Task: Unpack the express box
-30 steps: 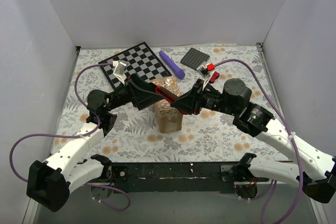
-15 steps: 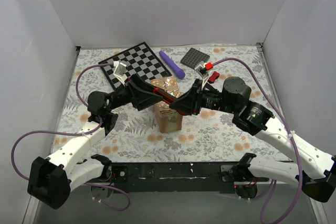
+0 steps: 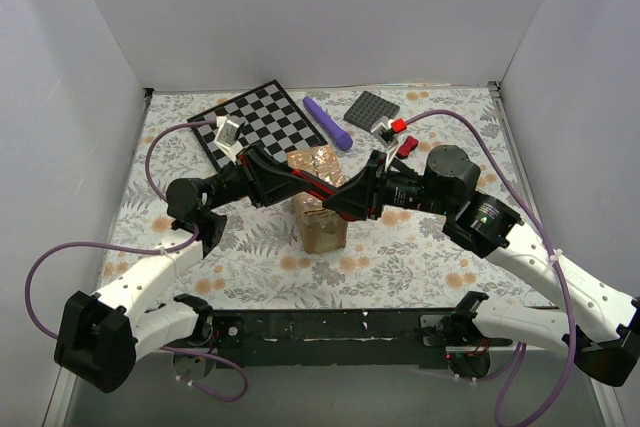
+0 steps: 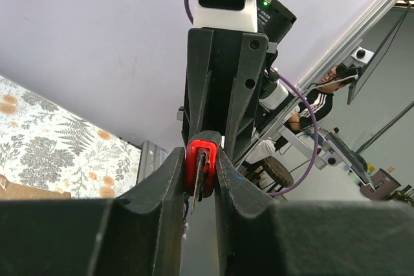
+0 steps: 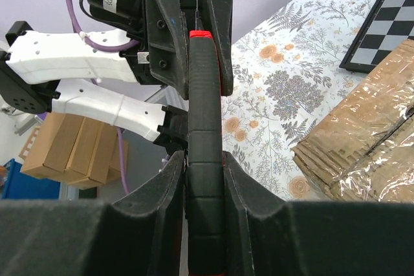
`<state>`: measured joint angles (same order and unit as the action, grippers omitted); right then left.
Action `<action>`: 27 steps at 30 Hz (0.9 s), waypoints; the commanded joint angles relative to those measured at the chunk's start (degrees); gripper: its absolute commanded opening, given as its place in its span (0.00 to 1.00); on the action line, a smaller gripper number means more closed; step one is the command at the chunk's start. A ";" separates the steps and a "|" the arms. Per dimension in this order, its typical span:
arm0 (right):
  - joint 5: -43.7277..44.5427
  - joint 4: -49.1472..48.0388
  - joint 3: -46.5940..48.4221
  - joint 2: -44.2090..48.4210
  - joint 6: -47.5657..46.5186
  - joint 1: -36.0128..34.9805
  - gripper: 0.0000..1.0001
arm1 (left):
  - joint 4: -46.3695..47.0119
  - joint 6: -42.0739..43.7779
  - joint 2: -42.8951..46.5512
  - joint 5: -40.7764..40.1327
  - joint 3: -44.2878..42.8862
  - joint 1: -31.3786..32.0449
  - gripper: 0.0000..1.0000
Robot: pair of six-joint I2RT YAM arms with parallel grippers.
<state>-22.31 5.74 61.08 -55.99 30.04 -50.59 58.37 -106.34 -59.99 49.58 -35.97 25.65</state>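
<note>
At the middle of the flower-print table, a small brown cardboard carton, upright, glossy taped flaps facing up, printless near side toward the arms' edge, corners turned a little off the table edges. Longer than wide, long axis front to back. Over its top, a black-handled utility knife with a red tip, lying left to right; touching the tape or not, cannot tell. Clamped on the red blade end, the left gripper; clamped on the black handle, the right gripper. Toward the far edge, from the left: black-and-white chequered board, purple cylinder, dark grey square plate. White walls on three sides. Beyond the table, stacked brown boxes and a person.
</note>
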 commanded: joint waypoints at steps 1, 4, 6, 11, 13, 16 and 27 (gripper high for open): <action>-0.46 -2.05 2.03 0.18 -1.13 -0.04 0.01 | 0.96 -0.53 0.66 -2.91 0.81 0.10 0.00; -0.55 -1.52 2.38 0.09 -1.39 -0.04 0.01 | 1.74 -1.40 0.66 -4.31 1.51 0.01 0.00; -0.72 -1.26 2.64 0.26 -1.56 -0.04 0.01 | 1.23 -1.58 0.22 -4.67 1.51 0.01 0.12; -2.21 -1.52 2.64 0.26 -1.30 0.05 0.01 | 4.44 -4.73 -1.71 -5.02 2.38 0.01 0.76; -2.39 -2.30 2.12 0.53 -0.78 -0.04 0.01 | 7.88 -6.85 -2.59 -5.55 3.35 0.10 0.76; -2.57 -2.83 1.50 0.79 -0.25 -0.04 0.01 | 14.39 -9.93 -4.60 -4.85 4.24 0.10 0.72; -3.53 -2.84 1.85 -0.88 -0.16 -0.04 0.01 | 27.06 -16.70 -7.69 -2.39 3.80 0.19 0.53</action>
<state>-24.14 6.52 61.08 -56.34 29.82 -50.57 75.07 -114.69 -67.51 45.91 -31.48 25.71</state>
